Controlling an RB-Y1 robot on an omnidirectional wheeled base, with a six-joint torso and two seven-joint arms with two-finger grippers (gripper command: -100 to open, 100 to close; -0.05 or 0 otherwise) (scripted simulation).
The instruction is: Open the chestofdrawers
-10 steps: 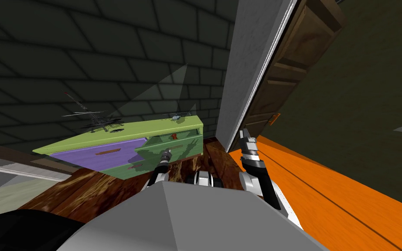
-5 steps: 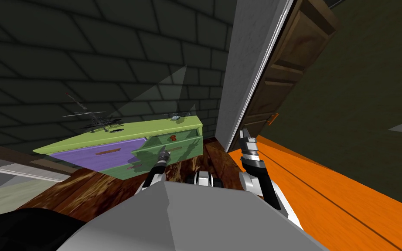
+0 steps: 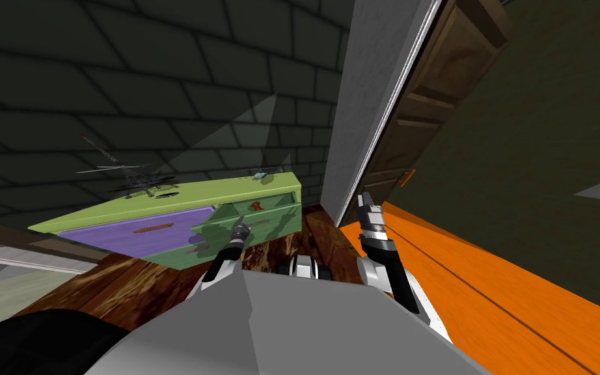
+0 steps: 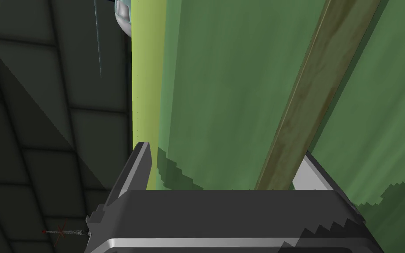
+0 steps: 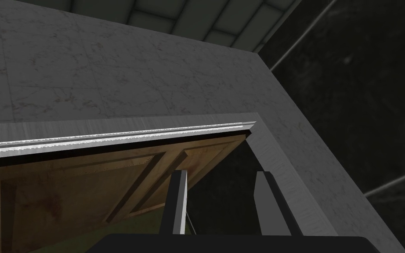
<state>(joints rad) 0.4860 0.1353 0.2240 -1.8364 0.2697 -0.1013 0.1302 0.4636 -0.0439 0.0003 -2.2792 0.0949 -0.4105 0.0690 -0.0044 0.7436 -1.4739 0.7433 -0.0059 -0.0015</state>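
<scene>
The green chest of drawers (image 3: 162, 200) stands ahead to the left against a dark tiled wall. Its right-hand green drawer (image 3: 272, 218) sticks out a little from the purple front (image 3: 116, 237) beside it. My left gripper (image 3: 241, 226) is at that drawer's face. In the left wrist view the left gripper (image 4: 226, 149) is open, and the brown bar handle (image 4: 316, 96) runs slantwise between its fingers, close to one finger (image 4: 308, 173). My right gripper (image 3: 364, 197) is raised beside the grey door frame, and the right gripper (image 5: 221, 173) is open with nothing between its fingers.
A wire-frame model helicopter (image 3: 133, 179) and a smaller one (image 3: 263, 173) sit on the chest's top. A grey wall end (image 3: 370, 97) and a brown panelled door (image 3: 435, 97) rise at the right. Dark wood floor (image 3: 129, 286) lies before the chest, orange floor (image 3: 487, 273) to the right.
My left gripper has opened and let go of the drawer handle. The head view has shifted slightly, so the chest sits further left in it. The right arm is unchanged.
</scene>
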